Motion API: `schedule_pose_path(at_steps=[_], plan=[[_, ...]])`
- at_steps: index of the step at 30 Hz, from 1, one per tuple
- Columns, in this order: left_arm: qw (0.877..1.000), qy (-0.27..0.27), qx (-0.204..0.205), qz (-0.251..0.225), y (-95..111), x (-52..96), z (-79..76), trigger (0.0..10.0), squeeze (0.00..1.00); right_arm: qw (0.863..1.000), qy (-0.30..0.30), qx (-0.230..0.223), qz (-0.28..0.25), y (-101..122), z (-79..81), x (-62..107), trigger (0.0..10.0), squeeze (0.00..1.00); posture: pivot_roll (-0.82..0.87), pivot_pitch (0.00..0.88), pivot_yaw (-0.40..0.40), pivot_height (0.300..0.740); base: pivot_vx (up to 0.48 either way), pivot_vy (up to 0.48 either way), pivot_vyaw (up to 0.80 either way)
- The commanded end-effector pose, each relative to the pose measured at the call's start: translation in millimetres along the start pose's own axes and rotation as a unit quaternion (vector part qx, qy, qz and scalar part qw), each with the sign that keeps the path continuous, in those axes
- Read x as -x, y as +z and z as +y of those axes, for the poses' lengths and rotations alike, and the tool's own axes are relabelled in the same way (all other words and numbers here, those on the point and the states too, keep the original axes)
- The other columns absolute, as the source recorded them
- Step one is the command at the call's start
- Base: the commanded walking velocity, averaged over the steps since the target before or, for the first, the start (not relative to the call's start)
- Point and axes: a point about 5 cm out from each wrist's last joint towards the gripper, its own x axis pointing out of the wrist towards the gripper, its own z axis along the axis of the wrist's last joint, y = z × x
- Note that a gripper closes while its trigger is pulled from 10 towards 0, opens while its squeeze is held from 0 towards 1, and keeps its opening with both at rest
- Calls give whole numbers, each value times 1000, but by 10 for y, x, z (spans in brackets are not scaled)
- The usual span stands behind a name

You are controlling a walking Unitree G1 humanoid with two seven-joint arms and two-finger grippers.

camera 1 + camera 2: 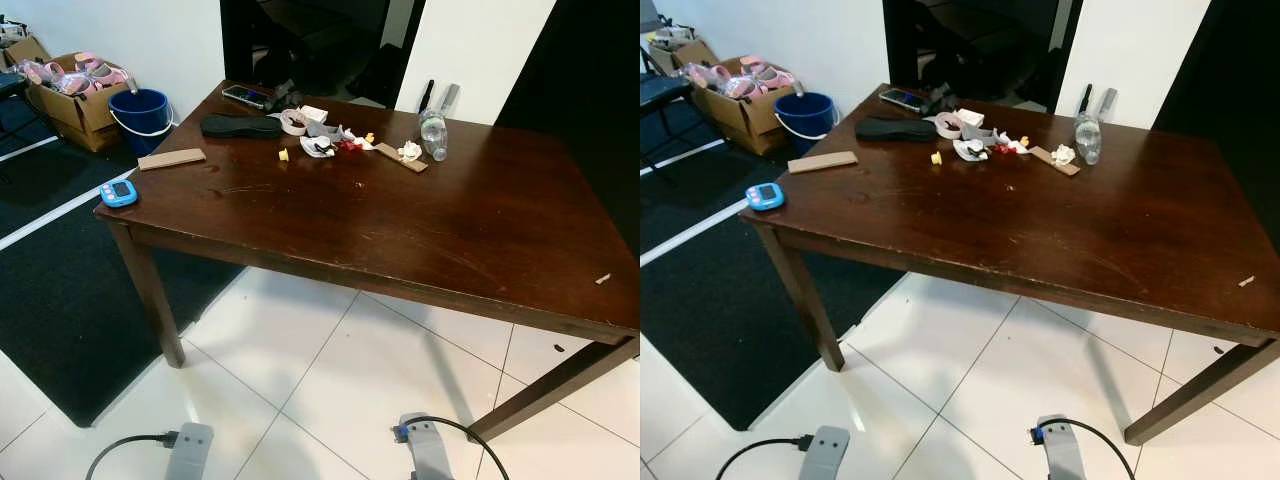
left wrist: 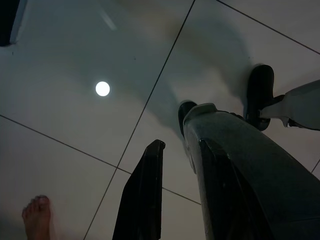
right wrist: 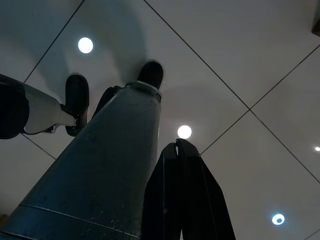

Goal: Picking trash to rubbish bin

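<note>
Trash lies in a cluster at the far side of the dark wooden table (image 1: 420, 230): white crumpled wrappers (image 1: 318, 147), a red scrap (image 1: 347, 145), a crumpled paper ball (image 1: 411, 151) and a clear plastic bottle (image 1: 433, 134) on its side. A blue bucket (image 1: 140, 110) stands on the floor beyond the table's far left corner. My left gripper (image 2: 182, 145) hangs open beside my leg over the white tiles. My right gripper (image 3: 177, 145) hangs there too, shut on nothing.
Also on the table are a black insole (image 1: 241, 125), a tape roll (image 1: 293, 122), a phone (image 1: 245, 95), a wooden block (image 1: 172, 158), a blue gadget (image 1: 118, 193) and a white scrap (image 1: 602, 279). A cardboard box (image 1: 75, 95) stands near the bucket. A person's bare foot (image 2: 37, 215) is close by.
</note>
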Motion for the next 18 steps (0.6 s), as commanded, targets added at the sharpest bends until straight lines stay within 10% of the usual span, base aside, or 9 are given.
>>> schedule_pose_path(at_steps=[1,18], plan=[[999,-18,2,30,-153,6,-104,10000,0,1000,-3,-4,9,-55,-5,3,10000,0,109,42,-70,740,0,0,0],[999,-20,-4,28,-126,3,-94,10000,0,1000,-3,-10,9,-62,1,2,10000,0,99,37,-65,740,0,0,0]])
